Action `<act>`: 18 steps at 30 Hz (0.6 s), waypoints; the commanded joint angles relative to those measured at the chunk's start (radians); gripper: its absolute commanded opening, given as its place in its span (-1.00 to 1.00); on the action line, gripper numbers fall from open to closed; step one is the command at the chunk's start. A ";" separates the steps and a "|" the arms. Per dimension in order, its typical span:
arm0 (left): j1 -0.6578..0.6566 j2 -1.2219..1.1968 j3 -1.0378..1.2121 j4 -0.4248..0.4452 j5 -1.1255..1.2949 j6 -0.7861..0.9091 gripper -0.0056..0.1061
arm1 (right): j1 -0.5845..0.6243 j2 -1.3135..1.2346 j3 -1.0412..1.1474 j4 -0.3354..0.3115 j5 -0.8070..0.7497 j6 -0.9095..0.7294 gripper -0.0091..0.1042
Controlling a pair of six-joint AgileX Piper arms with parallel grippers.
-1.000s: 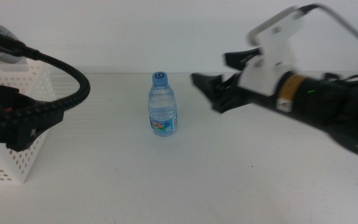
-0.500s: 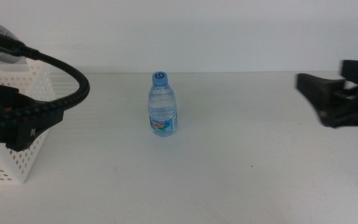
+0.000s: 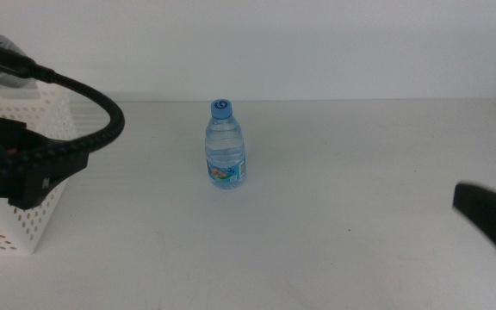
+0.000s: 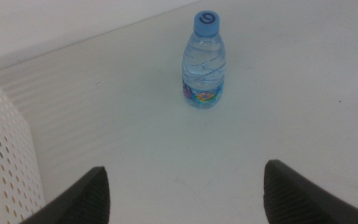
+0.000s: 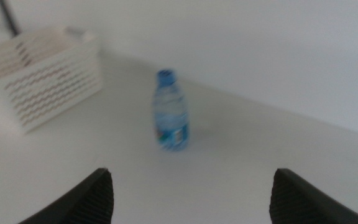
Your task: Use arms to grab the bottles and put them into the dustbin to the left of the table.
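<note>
Table (image 3: 334, 241): white, matte, bare around the one container left standing

Dustbin (image 3: 7, 224): perforated white basket at far-left edge, partly masked by left arm and cable; label of something already inside visible through the wall in left wrist view

Right gripper (image 3: 489, 220): pulled back from beside the bottle a second ago to the near-right corner; jaws spread wide, empty, view motion-blurred

Left gripper (image 4: 185, 186): parked by the dustbin, aimed at bottle, jaws wide apart, empty

Water bottle (image 3: 225, 145): upright, blue cap, centre-left of table, position unchanged, untouched

Reading: right arm abandoned its approach; bottle likely falls to left arm, nearer the bin
</note>
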 commanded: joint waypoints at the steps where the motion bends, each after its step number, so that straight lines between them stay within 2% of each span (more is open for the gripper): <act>1: -0.003 -0.009 -0.027 -0.025 -0.057 -0.012 0.47 | 0.042 -0.002 -0.028 0.015 -0.028 -0.053 0.31; 5: -0.003 -0.009 -0.027 -0.025 -0.057 -0.012 0.47 | 0.064 0.003 -0.028 0.010 -0.037 -0.052 0.31; 11: -0.003 -0.009 -0.027 -0.025 -0.057 -0.012 0.47 | 0.064 0.003 -0.028 -0.076 -0.066 -0.051 0.31; 18: -0.003 -0.009 -0.027 -0.025 -0.057 -0.012 0.47 | 0.064 0.003 -0.028 -0.078 -0.063 -0.044 0.31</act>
